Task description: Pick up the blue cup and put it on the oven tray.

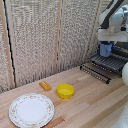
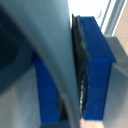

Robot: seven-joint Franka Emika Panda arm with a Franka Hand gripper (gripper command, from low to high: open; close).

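The blue cup (image 1: 105,49) hangs in the air at the exterior view's right, just above the oven tray (image 1: 106,63), a dark rack of parallel bars. My gripper (image 1: 106,43) comes down onto the cup from above and is shut on it. In the wrist view the blue cup (image 2: 97,65) fills much of the frame, very close and blurred. Its wall is pinched between two blue fingertips. The oven behind the rack is mostly hidden by the arm.
On the wooden table (image 1: 95,107) a yellow bowl (image 1: 65,90) sits near the middle, with a small orange object (image 1: 45,85) beside it. A round patterned plate (image 1: 31,110) lies at the front left. A woven screen (image 1: 40,35) backs the scene.
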